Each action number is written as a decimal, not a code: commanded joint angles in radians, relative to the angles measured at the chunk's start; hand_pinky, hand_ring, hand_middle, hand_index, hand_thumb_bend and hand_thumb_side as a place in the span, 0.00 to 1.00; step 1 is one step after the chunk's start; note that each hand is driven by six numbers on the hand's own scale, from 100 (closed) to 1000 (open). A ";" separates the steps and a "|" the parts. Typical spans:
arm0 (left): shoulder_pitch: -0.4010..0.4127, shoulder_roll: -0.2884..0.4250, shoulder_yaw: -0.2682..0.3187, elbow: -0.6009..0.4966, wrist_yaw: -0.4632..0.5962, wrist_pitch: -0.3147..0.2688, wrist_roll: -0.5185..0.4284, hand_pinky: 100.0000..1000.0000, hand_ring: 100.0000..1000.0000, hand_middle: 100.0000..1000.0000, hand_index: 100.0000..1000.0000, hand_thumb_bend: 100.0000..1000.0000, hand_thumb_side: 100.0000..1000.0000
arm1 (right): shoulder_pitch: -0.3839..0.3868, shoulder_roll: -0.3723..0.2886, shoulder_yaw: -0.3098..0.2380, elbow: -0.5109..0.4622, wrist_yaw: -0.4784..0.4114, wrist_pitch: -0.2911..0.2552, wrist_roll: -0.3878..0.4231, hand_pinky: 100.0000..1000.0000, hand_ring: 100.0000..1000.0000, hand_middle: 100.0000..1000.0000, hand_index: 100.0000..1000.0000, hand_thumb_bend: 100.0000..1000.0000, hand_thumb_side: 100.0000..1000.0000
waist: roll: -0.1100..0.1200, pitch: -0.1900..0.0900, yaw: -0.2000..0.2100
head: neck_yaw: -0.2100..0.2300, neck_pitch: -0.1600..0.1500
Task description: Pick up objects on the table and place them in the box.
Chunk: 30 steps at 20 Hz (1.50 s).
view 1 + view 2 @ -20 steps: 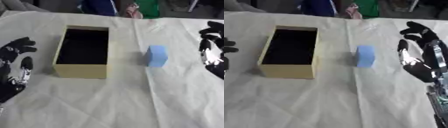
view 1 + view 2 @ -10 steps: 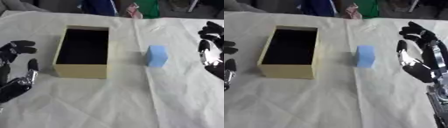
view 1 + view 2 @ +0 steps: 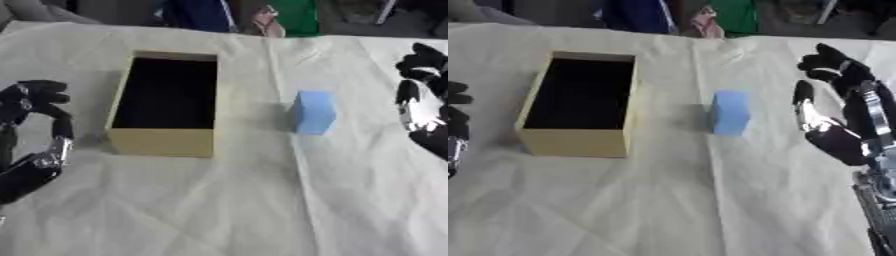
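Blue block [image 3: 313, 112] unmoved; left robot hand [image 3: 35, 131] has closed slightly.

Count on the cloth-covered table [image 3: 227, 200]: one open box [image 3: 162, 141], tan outside, dark inside. One blue block [image 3: 313, 112], standing apart from the box. Two robot hands were in view, the left hand [image 3: 31, 150] and the right hand [image 3: 842, 120].

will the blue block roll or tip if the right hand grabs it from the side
Probably won't roll: the block has flat faces and sits on one. It stands about as tall as wide, so it probably won't tip easily. The cloth is wrinkled, so it may drag instead of sliding. The right hand is open, apart from it.
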 commanded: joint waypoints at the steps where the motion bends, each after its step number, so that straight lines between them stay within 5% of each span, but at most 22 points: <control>1: -0.010 0.011 0.008 -0.017 -0.003 0.002 0.002 0.83 0.70 0.71 0.62 0.00 0.23 | -0.006 -0.022 -0.006 -0.021 0.009 -0.001 0.003 0.78 0.98 0.63 0.75 0.00 0.29 | -0.001 -0.014 0.000 | 0.003 -0.010; 10: -0.009 0.012 0.007 -0.016 -0.001 0.005 -0.003 0.83 0.70 0.71 0.59 0.00 0.23 | -0.011 -0.081 0.000 -0.021 0.011 -0.002 0.004 0.78 0.97 0.63 0.75 0.00 0.27 | -0.005 -0.016 0.002 | 0.002 -0.009; 11: -0.009 0.012 0.007 -0.016 -0.001 0.005 -0.004 0.83 0.70 0.70 0.53 0.00 0.23 | -0.013 -0.095 0.003 -0.021 0.012 -0.003 0.006 0.77 0.97 0.64 0.75 0.00 0.24 | -0.006 -0.016 0.003 | 0.002 -0.009; 21: -0.006 0.019 0.004 -0.013 0.001 0.010 -0.018 0.83 0.70 0.70 0.60 0.00 0.20 | -0.052 -0.363 0.063 0.023 0.009 -0.035 0.046 0.79 1.00 0.71 0.83 0.00 0.13 | -0.019 -0.022 0.009 | -0.004 -0.004; 30: -0.005 0.023 0.001 -0.013 0.003 0.014 -0.027 0.82 0.70 0.70 0.63 0.00 0.20 | -0.132 -0.519 0.132 0.102 -0.002 -0.074 0.292 0.95 1.00 0.94 1.00 0.00 0.12 | -0.023 -0.028 0.019 | -0.007 -0.005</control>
